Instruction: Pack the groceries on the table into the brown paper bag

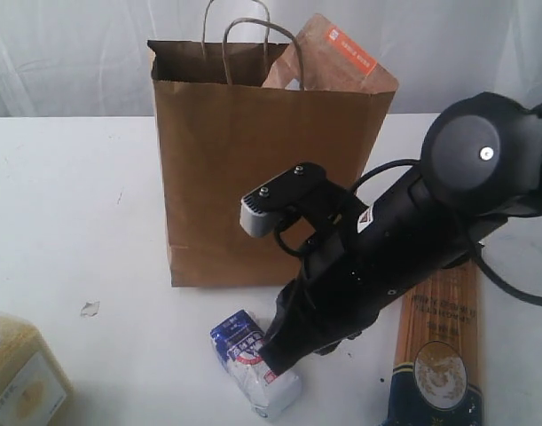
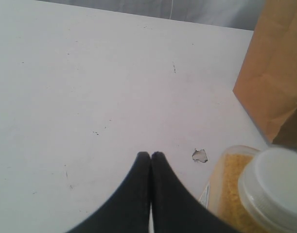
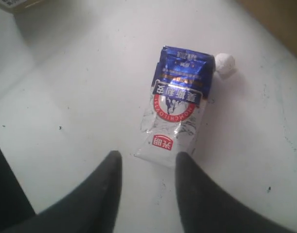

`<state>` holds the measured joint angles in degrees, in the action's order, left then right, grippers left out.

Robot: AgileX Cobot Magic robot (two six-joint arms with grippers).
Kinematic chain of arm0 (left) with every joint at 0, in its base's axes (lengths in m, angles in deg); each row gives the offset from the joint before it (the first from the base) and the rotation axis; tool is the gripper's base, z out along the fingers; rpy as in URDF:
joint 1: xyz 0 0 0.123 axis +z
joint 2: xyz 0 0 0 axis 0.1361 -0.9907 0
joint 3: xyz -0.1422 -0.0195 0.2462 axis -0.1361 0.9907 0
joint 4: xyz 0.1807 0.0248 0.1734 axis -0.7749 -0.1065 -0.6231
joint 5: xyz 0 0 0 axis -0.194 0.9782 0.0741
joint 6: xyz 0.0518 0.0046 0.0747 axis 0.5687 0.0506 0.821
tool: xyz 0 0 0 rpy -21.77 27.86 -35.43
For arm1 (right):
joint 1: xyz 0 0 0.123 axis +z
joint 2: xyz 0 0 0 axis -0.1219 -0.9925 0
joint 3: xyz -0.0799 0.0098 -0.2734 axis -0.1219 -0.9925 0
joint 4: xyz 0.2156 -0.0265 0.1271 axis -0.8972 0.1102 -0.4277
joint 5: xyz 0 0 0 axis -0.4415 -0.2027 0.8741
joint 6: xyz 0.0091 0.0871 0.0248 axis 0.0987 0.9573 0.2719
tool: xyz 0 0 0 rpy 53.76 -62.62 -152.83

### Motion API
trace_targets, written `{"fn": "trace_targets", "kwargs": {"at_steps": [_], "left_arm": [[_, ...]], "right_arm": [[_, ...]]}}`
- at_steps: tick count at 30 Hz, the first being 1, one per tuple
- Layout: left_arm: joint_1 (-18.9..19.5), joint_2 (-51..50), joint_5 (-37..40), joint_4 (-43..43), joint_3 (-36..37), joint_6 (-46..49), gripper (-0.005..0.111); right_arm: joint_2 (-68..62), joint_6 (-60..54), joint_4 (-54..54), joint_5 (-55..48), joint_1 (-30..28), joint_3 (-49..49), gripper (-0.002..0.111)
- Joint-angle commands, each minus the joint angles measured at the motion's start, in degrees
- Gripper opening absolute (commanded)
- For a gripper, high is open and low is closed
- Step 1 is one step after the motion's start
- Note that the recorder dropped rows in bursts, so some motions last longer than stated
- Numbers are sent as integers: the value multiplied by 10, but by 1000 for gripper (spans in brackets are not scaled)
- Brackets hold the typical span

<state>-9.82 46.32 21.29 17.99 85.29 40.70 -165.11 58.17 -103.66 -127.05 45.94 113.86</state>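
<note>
While the brown paper bag (image 1: 244, 177) stands upright on the white tabletop (image 1: 75, 204), its mouth is open and the brown pouch with orange label (image 1: 328, 58) sits inside it, leaning at the right-hand side with its top poking above the rim. Whatever else the bag may hold cannot be seen past its front wall.

The blue-white pouch (image 3: 180, 104) lies flat on the tabletop just in front of the bag, sealed and a little crumpled. The right claw (image 3: 148, 158) hangs over its near end, released, its two dark fingers (image 3: 112, 187) spread apart with nothing between them. A small white crumb (image 3: 225, 63) rests beside the pouch's blue end.

To the right, the long spaghetti pack (image 1: 443, 342) lies flat, partly under the right arm.

At the left, the yellow-grain container (image 2: 231, 187) lies on its side near the bag's corner, filled with yellow grains behind a white lid (image 2: 277, 187). The left claw (image 2: 150, 156) is beside it, clenched on nothing, fingertips pressed together above bare tabletop, with a small torn scrap (image 2: 199, 155) close by.
</note>
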Motion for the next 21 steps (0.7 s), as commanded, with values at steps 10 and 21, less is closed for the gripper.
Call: {"fn": "trace_targets", "kwargs": {"at_steps": [10,21], "left_arm": [[-5,3,-6,3,2,-4,0],[-5,3,-6,5,2,-45,0]], "right_arm": [[10,121,36,-45,6,-1,21],[73,516,564,-30,-48,-12,0]]}}
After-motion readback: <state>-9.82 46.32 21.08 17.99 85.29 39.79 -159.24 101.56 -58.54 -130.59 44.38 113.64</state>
